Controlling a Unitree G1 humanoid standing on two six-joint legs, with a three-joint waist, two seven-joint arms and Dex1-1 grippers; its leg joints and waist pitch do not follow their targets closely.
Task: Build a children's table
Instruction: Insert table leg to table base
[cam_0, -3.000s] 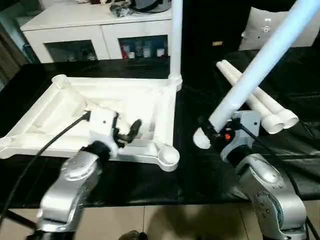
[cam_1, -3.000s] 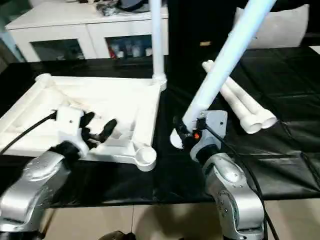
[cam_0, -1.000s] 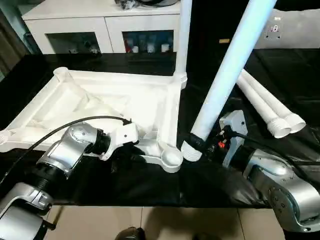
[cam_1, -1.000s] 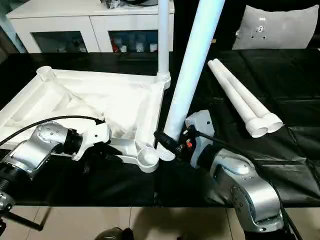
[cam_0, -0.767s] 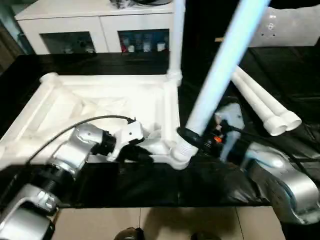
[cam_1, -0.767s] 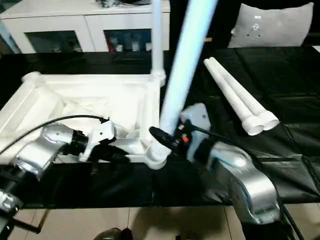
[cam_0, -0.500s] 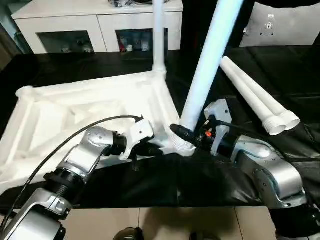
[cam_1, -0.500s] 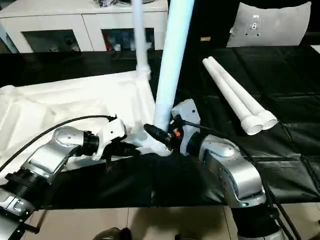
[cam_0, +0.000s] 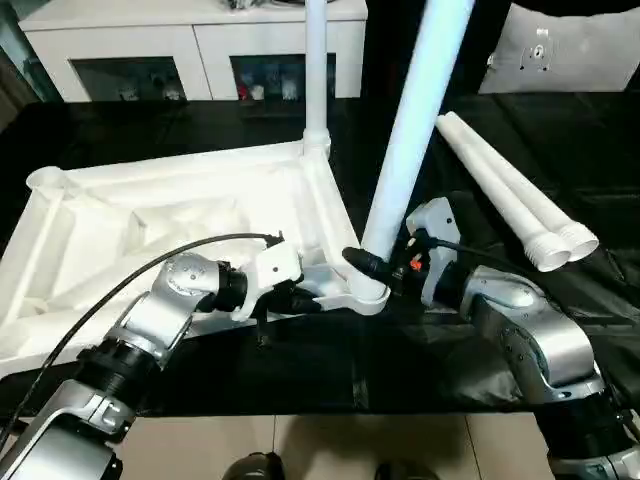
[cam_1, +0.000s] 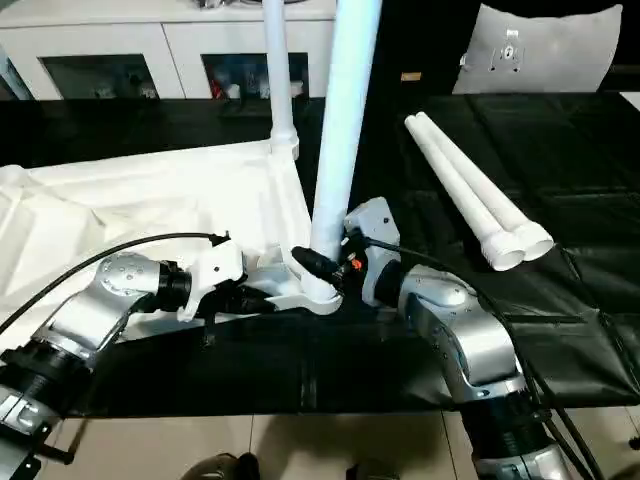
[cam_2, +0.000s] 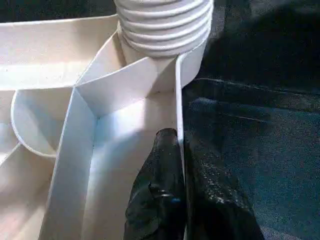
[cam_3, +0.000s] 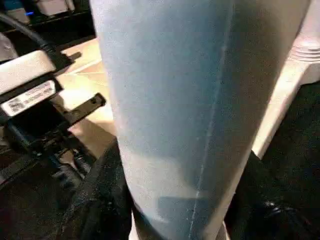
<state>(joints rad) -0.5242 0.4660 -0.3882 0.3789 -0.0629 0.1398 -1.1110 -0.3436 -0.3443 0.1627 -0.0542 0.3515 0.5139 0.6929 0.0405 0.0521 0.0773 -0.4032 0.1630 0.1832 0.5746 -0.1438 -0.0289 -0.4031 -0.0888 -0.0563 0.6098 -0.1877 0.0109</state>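
The white table top (cam_0: 150, 215) lies underside up on the black workbench. One white leg (cam_0: 316, 70) stands screwed in its far right corner. My right gripper (cam_0: 372, 268) is shut on a second leg (cam_0: 410, 120), held nearly upright with its threaded end (cam_2: 165, 25) in the near right corner socket (cam_0: 366, 292). In the right wrist view the black fingers (cam_3: 97, 200) flank that leg (cam_3: 200, 100). My left gripper (cam_0: 303, 299) is shut on the top's near rim (cam_2: 177, 115), just beside that socket. Two loose legs (cam_0: 510, 200) lie side by side to the right.
The black mat-covered workbench (cam_0: 450, 350) ends at its front edge close below my arms. A white cabinet (cam_0: 200, 40) stands behind it and a white cushion (cam_0: 565, 50) sits at the back right. A black cable (cam_0: 130, 290) loops over my left forearm.
My right gripper carried the leg left to the near right corner socket and stood it more upright. My left gripper moved down and shut on the near rim. The top turned slightly.
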